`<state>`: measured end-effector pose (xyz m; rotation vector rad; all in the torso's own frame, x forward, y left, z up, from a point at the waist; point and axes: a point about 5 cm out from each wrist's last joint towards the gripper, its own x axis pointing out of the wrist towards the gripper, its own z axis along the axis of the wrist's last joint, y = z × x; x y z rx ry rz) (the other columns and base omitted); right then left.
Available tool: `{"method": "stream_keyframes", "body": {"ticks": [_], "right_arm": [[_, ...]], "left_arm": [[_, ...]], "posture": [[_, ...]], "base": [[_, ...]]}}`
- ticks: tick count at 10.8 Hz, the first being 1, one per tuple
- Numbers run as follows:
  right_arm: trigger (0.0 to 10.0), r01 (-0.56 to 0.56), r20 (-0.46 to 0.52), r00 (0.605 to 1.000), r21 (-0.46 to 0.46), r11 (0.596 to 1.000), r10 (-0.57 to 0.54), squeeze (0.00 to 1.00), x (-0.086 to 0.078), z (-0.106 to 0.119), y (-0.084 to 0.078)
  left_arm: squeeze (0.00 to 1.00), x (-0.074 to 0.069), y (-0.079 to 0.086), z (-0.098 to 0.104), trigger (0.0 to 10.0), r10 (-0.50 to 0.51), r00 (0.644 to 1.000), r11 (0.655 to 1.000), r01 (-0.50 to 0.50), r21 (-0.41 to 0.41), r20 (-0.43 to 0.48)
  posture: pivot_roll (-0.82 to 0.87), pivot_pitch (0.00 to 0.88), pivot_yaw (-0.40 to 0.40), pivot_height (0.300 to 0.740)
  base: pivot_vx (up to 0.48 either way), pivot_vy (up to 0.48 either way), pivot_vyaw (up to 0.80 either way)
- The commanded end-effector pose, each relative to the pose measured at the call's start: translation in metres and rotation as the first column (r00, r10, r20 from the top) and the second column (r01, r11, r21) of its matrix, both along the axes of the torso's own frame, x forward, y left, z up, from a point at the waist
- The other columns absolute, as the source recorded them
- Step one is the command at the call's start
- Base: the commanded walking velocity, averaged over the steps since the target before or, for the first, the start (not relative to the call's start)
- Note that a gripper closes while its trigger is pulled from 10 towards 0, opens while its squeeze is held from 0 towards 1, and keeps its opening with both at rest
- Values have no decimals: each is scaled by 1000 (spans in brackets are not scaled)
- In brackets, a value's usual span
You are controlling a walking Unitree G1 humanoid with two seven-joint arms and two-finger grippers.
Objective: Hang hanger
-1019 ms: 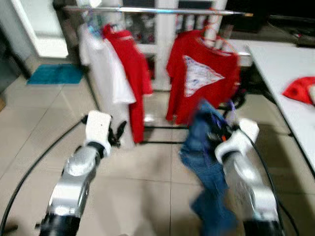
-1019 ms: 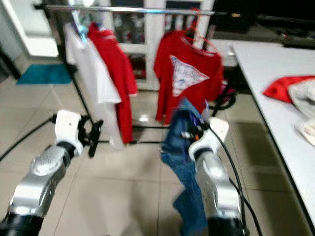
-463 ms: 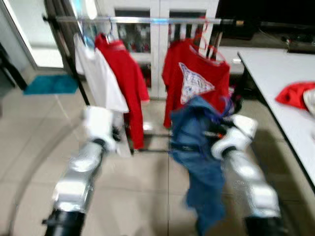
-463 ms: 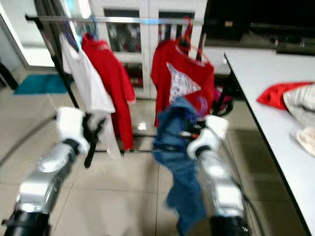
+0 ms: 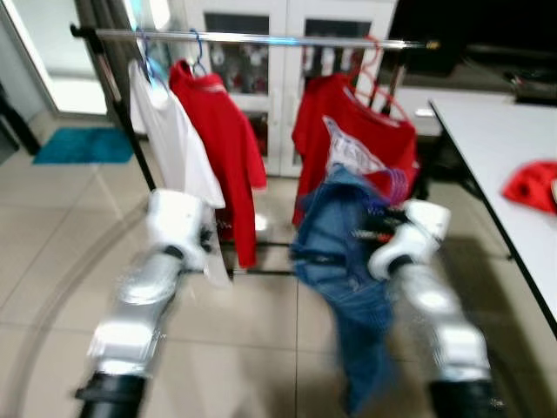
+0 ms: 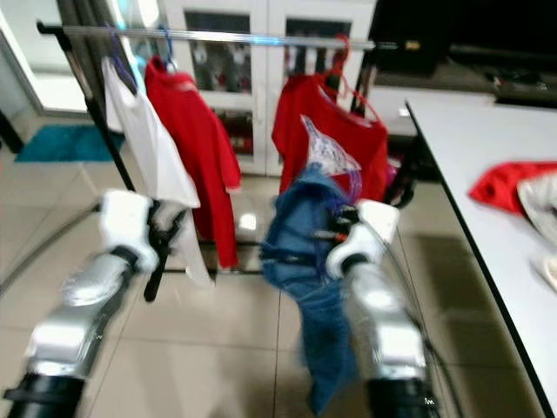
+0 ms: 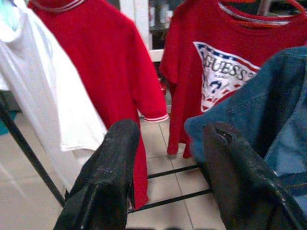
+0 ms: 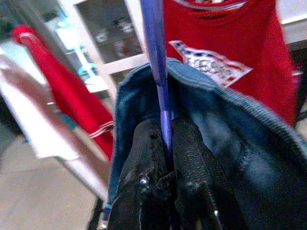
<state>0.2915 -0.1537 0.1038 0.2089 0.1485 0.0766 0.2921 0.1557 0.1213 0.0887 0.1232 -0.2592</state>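
Note:
A blue denim garment [image 5: 338, 257] hangs on a purple hanger [image 8: 152, 43]. My right gripper [image 8: 165, 143] is shut on the hanger's stem and holds it up in front of the red printed T-shirt [image 5: 352, 139]. That T-shirt hangs on a red hanger from the metal clothes rail [image 5: 261, 39]. A red shirt [image 5: 222, 131] and a white shirt [image 5: 170, 144] hang at the rail's left end. My left gripper [image 7: 172, 132] is open with nothing in it, raised in front of the white and red shirts.
A white table [image 5: 487, 139] runs along the right with a red cloth [image 5: 533, 183] on it. A white glass-door cabinet [image 5: 283, 83] stands behind the rail. A teal mat [image 5: 83, 144] lies on the tiled floor at the far left. The rail's base bar [image 5: 261, 272] crosses the floor.
The whole view has shifted and the rail looms a little closer, so the camera moved. The right gripper carries the denim garment slightly higher and nearer the red T-shirt.

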Motion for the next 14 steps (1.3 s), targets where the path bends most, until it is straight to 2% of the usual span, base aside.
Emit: {"method": "stream_keyframes", "body": {"ticks": [1, 3, 5, 7, 9, 14], "right_arm": [[10000, -18, 37, 999, 18, 1000, 18, 0, 3, 8, 8], [10000, -27, 46, 999, 4, 1000, 27, 0, 6, 11, 9], [10000, -3, 42, 999, 20, 1000, 2, 0, 4, 9, 8], [10000, -11, 41, 999, 18, 1000, 10, 0, 4, 8, 10], [10000, 10, 45, 999, 19, 1000, -11, 0, 6, 10, 5], [10000, -14, 45, 999, 31, 999, 12, 0, 7, 9, 10]], "left_arm": [[0, 1, 14, 3, 10000, 44, 999, 999, -44, 13, 12], [0, 5, 12, 6, 10000, 39, 999, 999, -39, 12, 14], [0, 0, 14, 3, 10000, 33, 999, 999, -33, 26, 9], [0, 4, 12, 5, 10000, 14, 1000, 999, -15, 46, 17], [0, 2, 11, 4, 10000, 11, 1000, 999, -11, 44, 10], [0, 2, 10, 3, 10000, 6, 1000, 999, -7, 40, 9]], "posture": [[-18, 35, -27, 740], [-20, 43, -16, 740], [-20, 35, -21, 740], [-17, 36, -16, 740], [-17, 30, -21, 740], [-12, 12, -29, 740]], "base": [[364, 0, 0], [358, 0, 0], [362, 0, 0], [358, 0, 0], [360, 0, 0], [362, 0, 0]]}}
